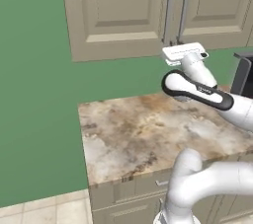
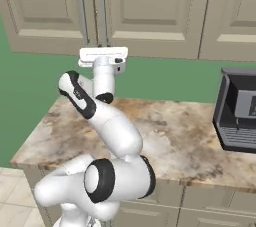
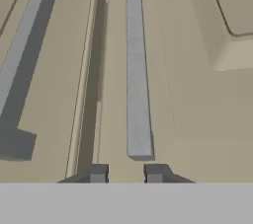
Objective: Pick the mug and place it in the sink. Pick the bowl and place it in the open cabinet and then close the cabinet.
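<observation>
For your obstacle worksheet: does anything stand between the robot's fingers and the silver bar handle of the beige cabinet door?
Nothing visible does. In the hand view the two dark fingers sit just below the lower end of the silver bar handle on the beige raised-panel cabinet, with only bare door between.

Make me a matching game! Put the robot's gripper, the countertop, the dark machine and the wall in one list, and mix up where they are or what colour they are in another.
Things:
1. gripper
2. countertop
3. dark grey appliance
4. wall

Descriptions:
A. green
B. brown marbled stone
C. standing on the counter's right side
D. raised at the cabinet, just below a silver bar handle

Pairs: 1-D, 2-B, 3-C, 4-A
</observation>
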Robot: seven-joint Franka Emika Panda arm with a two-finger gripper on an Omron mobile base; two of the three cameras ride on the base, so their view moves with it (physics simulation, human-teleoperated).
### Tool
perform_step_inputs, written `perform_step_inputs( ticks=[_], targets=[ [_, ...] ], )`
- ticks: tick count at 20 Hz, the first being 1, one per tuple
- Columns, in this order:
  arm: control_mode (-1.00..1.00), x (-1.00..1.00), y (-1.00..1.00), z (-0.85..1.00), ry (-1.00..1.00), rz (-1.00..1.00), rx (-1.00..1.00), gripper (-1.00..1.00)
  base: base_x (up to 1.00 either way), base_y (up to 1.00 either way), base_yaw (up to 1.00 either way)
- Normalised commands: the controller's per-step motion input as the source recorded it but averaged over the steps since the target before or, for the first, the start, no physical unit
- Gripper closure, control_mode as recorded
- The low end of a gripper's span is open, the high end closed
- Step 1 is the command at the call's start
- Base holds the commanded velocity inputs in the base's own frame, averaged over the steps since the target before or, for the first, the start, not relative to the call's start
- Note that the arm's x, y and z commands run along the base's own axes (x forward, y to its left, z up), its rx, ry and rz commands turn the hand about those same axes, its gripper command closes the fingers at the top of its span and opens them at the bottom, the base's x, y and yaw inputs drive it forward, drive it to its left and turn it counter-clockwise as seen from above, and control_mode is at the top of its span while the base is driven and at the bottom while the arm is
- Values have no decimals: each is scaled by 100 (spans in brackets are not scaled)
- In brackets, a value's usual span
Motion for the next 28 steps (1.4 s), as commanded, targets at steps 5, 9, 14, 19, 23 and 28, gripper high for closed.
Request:
perform_step_inputs(
  ticks=[5,9,14,19,23,28],
  targets=[
    [-100,100,100,-32,-6,-34,2,-100,0,0,0],
    [-100,100,100,9,0,-25,0,-100,0,0,0],
    [-100,100,100,0,0,-21,0,-100,0,0,0],
    [-100,100,100,0,0,-22,0,-100,0,0,0],
    [-100,100,100,-4,0,-22,0,-100,0,0,0],
    [-100,100,97,0,0,-14,1,-100,0,0,0]
  ],
)
